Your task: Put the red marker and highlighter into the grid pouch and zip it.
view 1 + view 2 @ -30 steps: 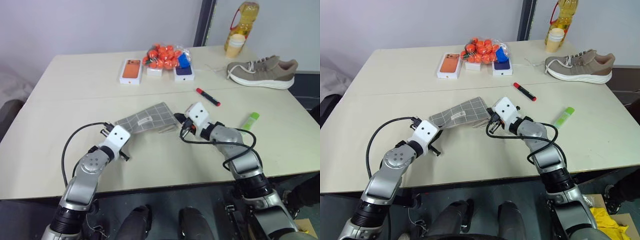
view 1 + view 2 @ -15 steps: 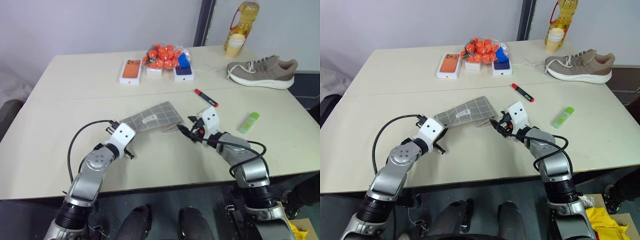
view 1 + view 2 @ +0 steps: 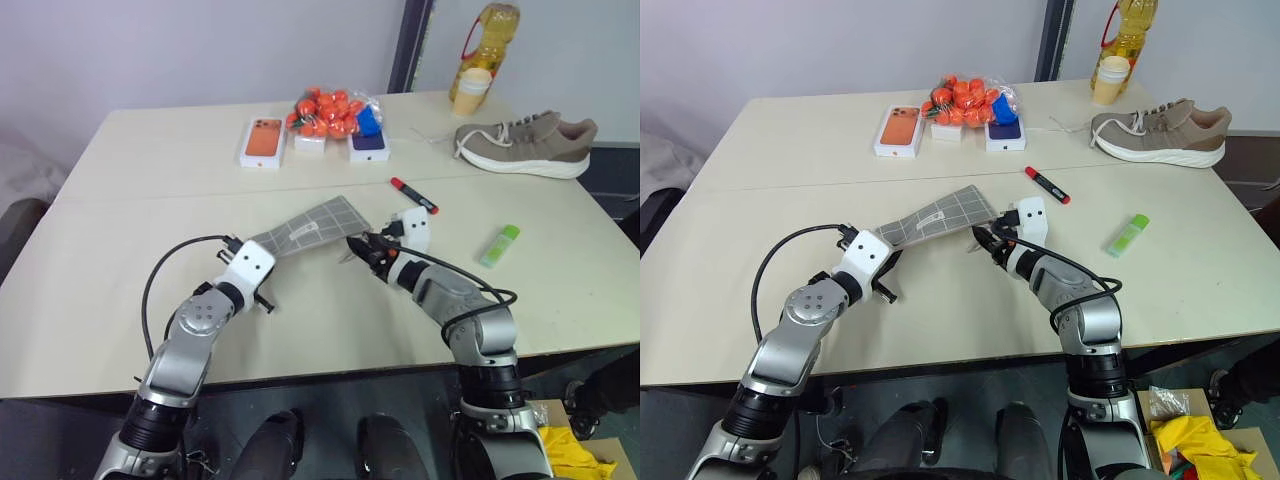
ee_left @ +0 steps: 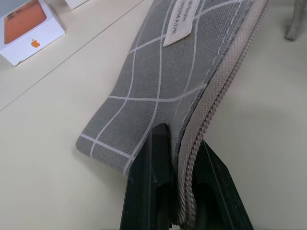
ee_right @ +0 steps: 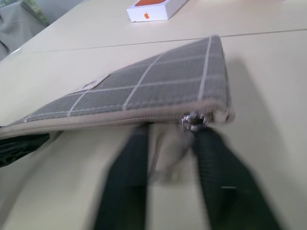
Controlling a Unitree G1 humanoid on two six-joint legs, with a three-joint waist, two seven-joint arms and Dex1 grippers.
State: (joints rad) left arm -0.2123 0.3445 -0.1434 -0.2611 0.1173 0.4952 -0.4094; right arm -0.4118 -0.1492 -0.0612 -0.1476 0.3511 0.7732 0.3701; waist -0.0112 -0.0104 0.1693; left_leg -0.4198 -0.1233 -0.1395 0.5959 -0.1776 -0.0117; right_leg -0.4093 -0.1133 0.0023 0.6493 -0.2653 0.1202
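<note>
Left wrist view: left gripper (image 4: pixel 184 191) clamped on the grid pouch (image 4: pixel 192 72) at its zipper-edge corner. Right gripper (image 5: pixel 168 163) sits at the pouch's zip pull; fingers' state unclear. Red marker (image 3: pixel 414 195) and highlighter (image 3: pixel 499 245) lie beyond the pouch, apart from it. Advice: anchor the corner, draw the pull straight along the teeth.

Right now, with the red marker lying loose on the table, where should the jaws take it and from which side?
Probably mid-barrel on the red marker, coming from above with the jaws across its width. It lies flat and slanted on the table, clear of the grid pouch and highlighter, so both long sides look open.
</note>
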